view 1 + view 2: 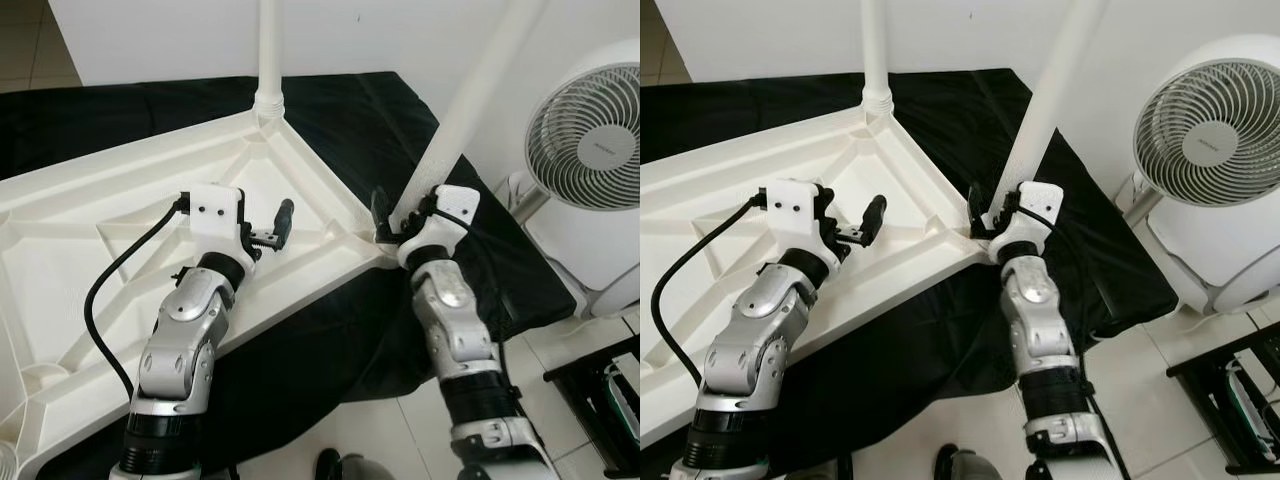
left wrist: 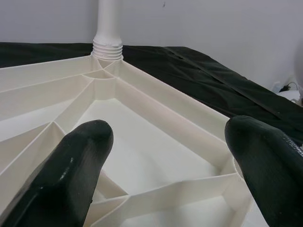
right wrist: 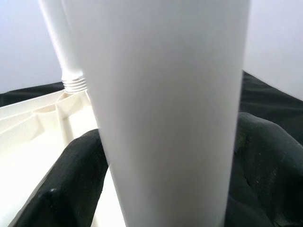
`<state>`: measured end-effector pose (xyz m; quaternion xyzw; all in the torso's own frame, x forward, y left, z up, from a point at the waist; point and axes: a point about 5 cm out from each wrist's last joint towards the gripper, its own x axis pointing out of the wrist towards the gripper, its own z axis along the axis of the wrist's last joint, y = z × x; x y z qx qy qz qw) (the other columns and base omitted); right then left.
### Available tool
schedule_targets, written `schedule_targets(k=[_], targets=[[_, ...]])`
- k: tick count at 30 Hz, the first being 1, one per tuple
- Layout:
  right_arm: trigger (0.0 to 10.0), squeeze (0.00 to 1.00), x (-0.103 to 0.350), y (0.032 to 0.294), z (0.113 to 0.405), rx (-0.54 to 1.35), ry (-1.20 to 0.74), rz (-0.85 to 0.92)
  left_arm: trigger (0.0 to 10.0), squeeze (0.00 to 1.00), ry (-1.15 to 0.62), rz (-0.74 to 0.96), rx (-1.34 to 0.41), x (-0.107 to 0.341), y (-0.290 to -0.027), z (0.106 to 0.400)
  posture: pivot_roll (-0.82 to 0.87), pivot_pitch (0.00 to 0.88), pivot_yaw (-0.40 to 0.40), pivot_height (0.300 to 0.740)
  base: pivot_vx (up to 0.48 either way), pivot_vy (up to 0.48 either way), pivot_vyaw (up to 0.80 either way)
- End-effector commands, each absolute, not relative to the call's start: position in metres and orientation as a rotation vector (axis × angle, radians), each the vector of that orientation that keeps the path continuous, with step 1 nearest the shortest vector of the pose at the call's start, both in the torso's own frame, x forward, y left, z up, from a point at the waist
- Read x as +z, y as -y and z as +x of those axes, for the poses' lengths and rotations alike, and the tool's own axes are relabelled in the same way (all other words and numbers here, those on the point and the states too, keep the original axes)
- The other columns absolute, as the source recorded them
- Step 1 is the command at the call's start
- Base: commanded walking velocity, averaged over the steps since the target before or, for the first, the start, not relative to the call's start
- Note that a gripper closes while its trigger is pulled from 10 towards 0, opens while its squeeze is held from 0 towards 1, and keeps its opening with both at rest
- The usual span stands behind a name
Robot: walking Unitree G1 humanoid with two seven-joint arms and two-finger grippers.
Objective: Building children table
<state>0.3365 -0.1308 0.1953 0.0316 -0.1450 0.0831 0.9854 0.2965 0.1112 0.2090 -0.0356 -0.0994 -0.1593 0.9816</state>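
Observation:
A white plastic tabletop (image 1: 120,230) lies upside down on a black cloth (image 1: 380,110), ribs facing up. One white leg (image 1: 269,50) stands upright, screwed into the far corner socket. A second white leg (image 1: 480,90) leans at the near right corner, and my right gripper (image 1: 402,215) is shut on its lower end, black fingers (image 3: 71,184) pressed on both sides. My left gripper (image 1: 268,235) hovers open over the ribbed underside, nothing between its fingertips (image 2: 80,156). The second leg's foot at the corner is hidden behind the right gripper.
A white fan (image 1: 590,125) stands on the floor to the right, close to the leaning leg. A black rack (image 1: 610,400) sits at the lower right. A black cable (image 1: 110,290) loops from the left wrist over the tabletop. A white wall runs behind.

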Motion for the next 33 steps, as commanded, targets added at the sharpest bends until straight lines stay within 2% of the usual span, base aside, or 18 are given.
schedule_targets(k=[1, 13, 21, 26, 33], targets=[[10.0, 0.00, 0.191, 0.143, 0.334, 0.215, 0.264, 0.046, 10.0, 0.00, 0.192, -0.061, -0.299, 0.206, -0.108, 0.295, 0.09, 0.135, -0.099, 0.740, 0.000, 0.000, 0.00], [10.0, 0.00, 0.183, 0.184, 0.335, 0.419, 0.155, -0.056, 10.0, 0.00, 0.182, -0.029, -0.411, 0.204, -0.094, 0.286, 0.09, 0.155, -0.083, 0.740, 0.000, 0.000, 0.00], [10.0, 0.00, 0.178, 0.185, 0.337, 0.549, 0.123, -0.064, 10.0, 0.00, 0.189, -0.006, -0.566, 0.206, -0.078, 0.273, 0.09, 0.156, -0.078, 0.740, 0.000, 0.000, 0.00], [10.0, 0.00, 0.180, 0.183, 0.347, 0.588, 0.128, -0.092, 10.0, 0.00, 0.168, 0.043, -0.748, 0.201, -0.062, 0.254, 0.09, 0.156, -0.078, 0.740, 0.000, 0.000, 0.00], [10.0, 0.00, 0.183, 0.180, 0.356, 0.630, 0.130, -0.098, 10.0, 0.00, 0.145, 0.076, -0.836, 0.198, -0.057, 0.244, 0.10, 0.160, -0.071, 0.740, 0.000, 0.000, 0.00]])
